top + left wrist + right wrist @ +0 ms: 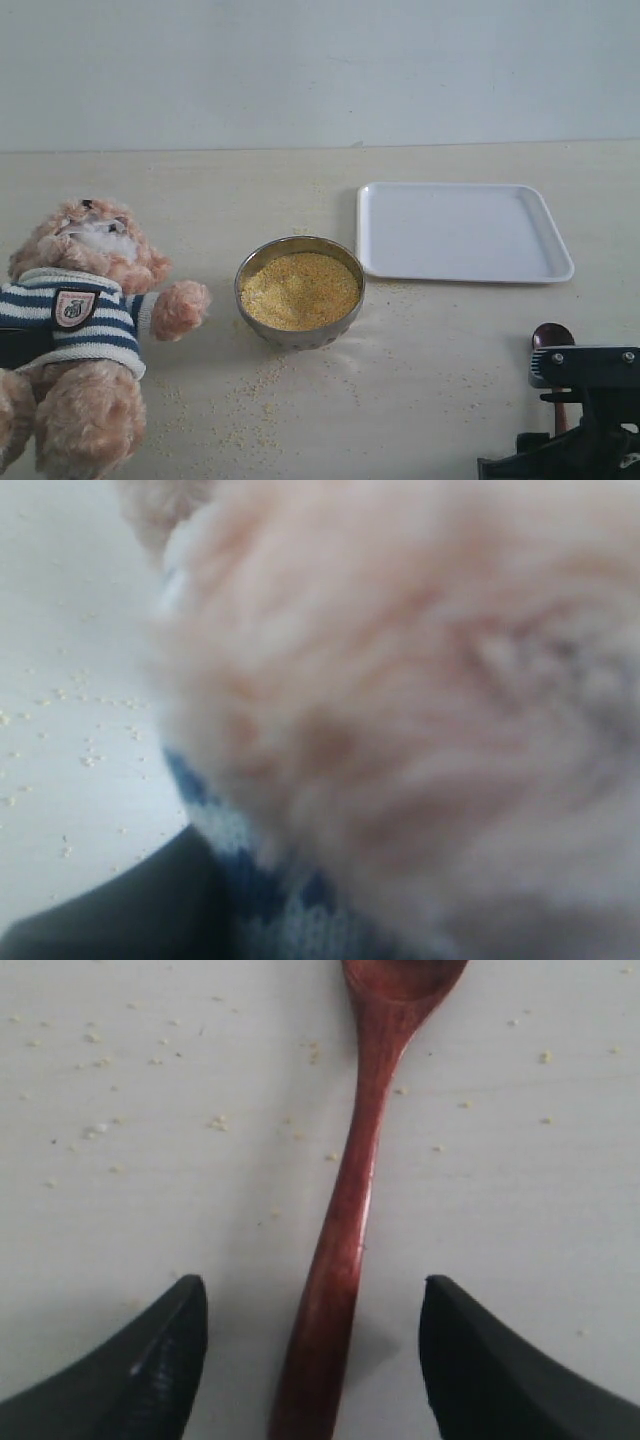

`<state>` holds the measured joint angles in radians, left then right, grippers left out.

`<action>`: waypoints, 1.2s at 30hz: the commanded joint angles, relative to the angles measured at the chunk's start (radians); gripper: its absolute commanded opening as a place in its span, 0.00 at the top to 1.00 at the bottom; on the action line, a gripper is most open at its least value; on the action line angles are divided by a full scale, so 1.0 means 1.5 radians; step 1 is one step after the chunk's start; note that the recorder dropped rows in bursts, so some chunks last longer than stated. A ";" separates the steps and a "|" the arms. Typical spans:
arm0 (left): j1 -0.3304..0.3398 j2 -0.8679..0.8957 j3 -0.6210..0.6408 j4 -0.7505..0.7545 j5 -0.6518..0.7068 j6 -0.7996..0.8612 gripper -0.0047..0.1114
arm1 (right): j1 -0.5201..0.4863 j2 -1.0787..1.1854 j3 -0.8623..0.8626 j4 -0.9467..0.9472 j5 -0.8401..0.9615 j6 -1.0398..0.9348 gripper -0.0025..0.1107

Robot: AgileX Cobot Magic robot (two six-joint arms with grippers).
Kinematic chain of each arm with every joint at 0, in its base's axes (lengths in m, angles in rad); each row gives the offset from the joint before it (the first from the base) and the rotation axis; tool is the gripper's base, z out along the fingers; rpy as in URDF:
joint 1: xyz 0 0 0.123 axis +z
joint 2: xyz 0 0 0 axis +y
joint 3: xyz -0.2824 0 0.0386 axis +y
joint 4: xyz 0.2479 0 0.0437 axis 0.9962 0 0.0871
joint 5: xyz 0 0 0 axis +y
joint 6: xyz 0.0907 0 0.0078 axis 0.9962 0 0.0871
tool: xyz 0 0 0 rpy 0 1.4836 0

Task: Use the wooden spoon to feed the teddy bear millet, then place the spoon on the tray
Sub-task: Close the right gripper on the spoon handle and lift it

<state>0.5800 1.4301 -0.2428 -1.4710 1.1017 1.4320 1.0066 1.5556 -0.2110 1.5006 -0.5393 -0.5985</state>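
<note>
Right wrist view: the right gripper hangs over the wooden spoon, jaws spread wide, one finger on either side of the handle, gripping nothing. The spoon lies flat on the table, its bowl pointing away from the gripper. To take it cleanly, I'd say drop straight down, keep the handle centred, and close low so it can't roll out.

Left wrist view: all fluff! The teddy bear fills the lens, with striped shirt and a dark finger at the edge. I can't tell whether the left gripper is clamped on the bear.

Exterior view: the bear slumps at the left, and the steel bowl of millet sits mid-table. The tray lies bare beyond it to the right, and the spoon is near the front right. The table is pale and dusted with loose grains, with a plain pale wall behind.
</note>
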 commanded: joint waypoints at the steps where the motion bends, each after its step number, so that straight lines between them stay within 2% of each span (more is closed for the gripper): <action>1: 0.002 0.000 0.000 -0.010 0.021 0.006 0.92 | -0.001 0.011 -0.001 0.006 -0.012 0.011 0.44; 8: 0.002 0.000 0.000 -0.010 0.021 0.006 0.92 | -0.001 0.011 -0.001 0.011 0.034 0.016 0.47; 10: 0.002 0.000 0.000 -0.010 0.021 0.006 0.92 | -0.001 0.011 -0.001 0.012 0.043 0.028 0.53; 15: 0.002 0.000 0.000 -0.010 0.021 0.006 0.92 | 0.000 0.011 -0.001 0.004 0.047 0.045 0.80; 19: 0.002 0.000 0.000 -0.010 0.020 0.006 0.92 | 0.000 0.002 -0.001 -0.014 0.035 0.003 0.98; 23: 0.002 0.000 0.000 -0.010 0.020 0.006 0.92 | 0.000 -0.031 -0.001 -0.014 0.011 -0.067 0.98; 29: 0.002 0.000 0.000 -0.010 0.020 0.006 0.92 | 0.000 -0.132 -0.016 -0.012 0.008 -0.251 0.98; 32: 0.002 0.000 0.000 -0.010 0.020 0.006 0.92 | 0.000 -0.214 -0.079 0.037 0.040 -0.475 0.98; 33: 0.002 0.000 0.000 -0.010 0.020 0.006 0.92 | 0.000 -0.237 -0.107 0.088 0.031 -0.577 0.98; 35: 0.002 0.000 0.000 -0.010 0.020 0.006 0.92 | 0.000 -0.256 -0.148 0.163 -0.028 -0.740 0.98; 36: 0.002 0.000 0.000 -0.010 0.020 0.006 0.92 | 0.000 -0.260 -0.158 0.163 -0.057 -0.775 0.98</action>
<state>0.5800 1.4301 -0.2428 -1.4710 1.1017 1.4320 1.0066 1.1884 -0.4075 1.6890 -0.5320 -1.5762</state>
